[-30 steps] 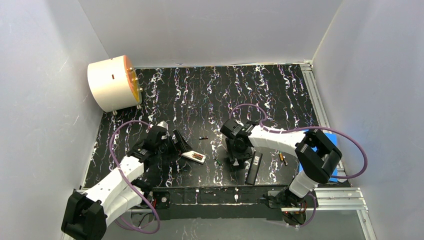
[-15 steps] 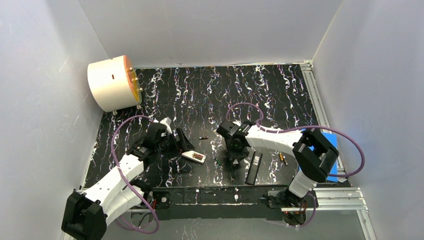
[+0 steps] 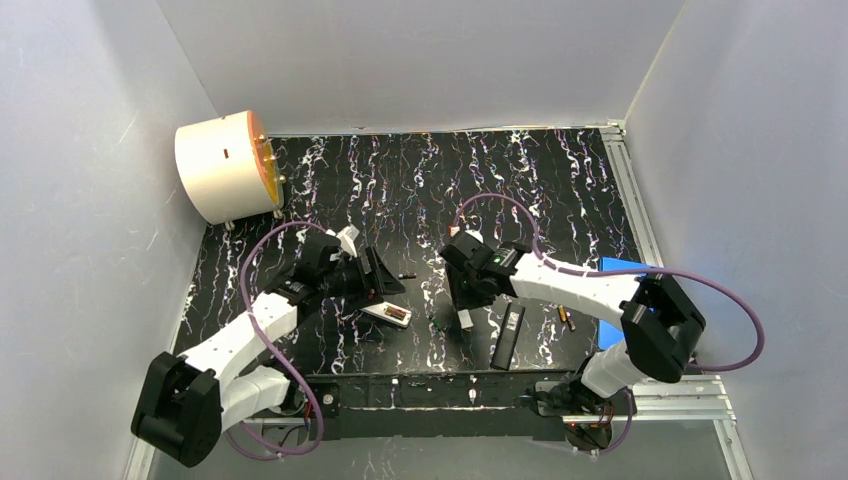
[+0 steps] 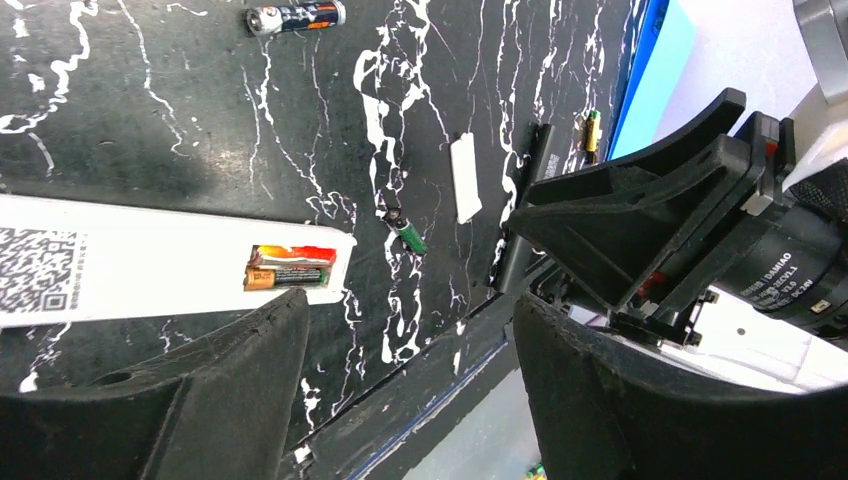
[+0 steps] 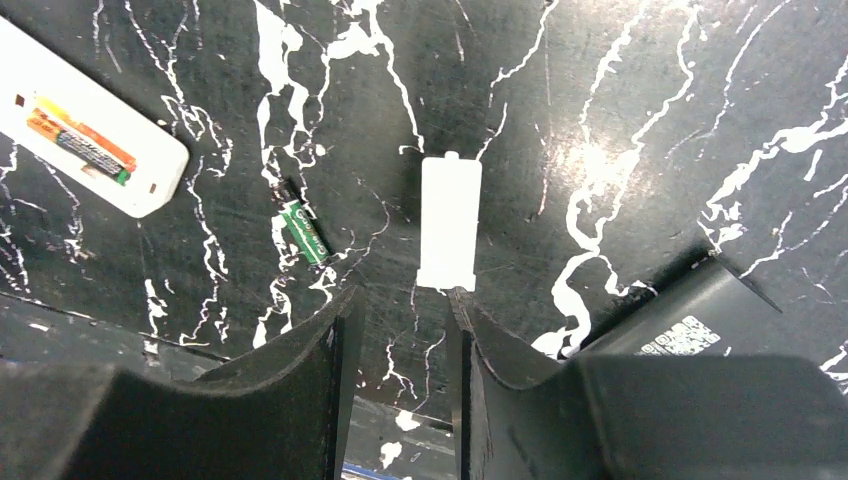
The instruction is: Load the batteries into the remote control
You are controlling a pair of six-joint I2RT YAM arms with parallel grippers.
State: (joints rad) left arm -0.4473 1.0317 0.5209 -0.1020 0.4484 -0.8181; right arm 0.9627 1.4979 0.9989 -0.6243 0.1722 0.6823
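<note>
As the top camera sees it: a black mat [image 3: 450, 180] veined white like marble, with a cream drum [image 3: 225, 168] on its side at the far left.
Top, remote: the flat white remote [image 3: 377, 309] lies near the front with its bay uncovered and the seated batteries [image 3: 397, 316] inside.
Top, loose cells: a black-and-gold battery [image 3: 407, 275] lies beyond the remote, a green battery [image 3: 437, 324] to its right, and a yellowish battery [image 3: 566, 318] past the black remote [image 3: 508, 337].
Top, grippers: the left gripper [image 3: 385, 280] hangs over the white remote's far side; the right gripper [image 3: 466, 300] is over the battery cover [image 3: 466, 320].
Left wrist, bay: a rectangular recess holds two slim cylinders side by side, one red-orange, one dark with green [image 4: 290, 272].
Left wrist, tool: the left gripper [image 4: 410, 380] is spread wide, with matte black fingers and nothing between them.
Right wrist, tool: the right gripper [image 5: 400, 340] shows a narrow gap and holds nothing.
Right wrist, cover: a small smooth white rectangle [image 5: 449, 222] with a tab lies flat just past the fingertips.
Right wrist, sides: the green battery [image 5: 303, 232] lies left of the cover and apart from it; a corner of the black remote [image 5: 690, 320], with a printed label, is at the right.
</note>
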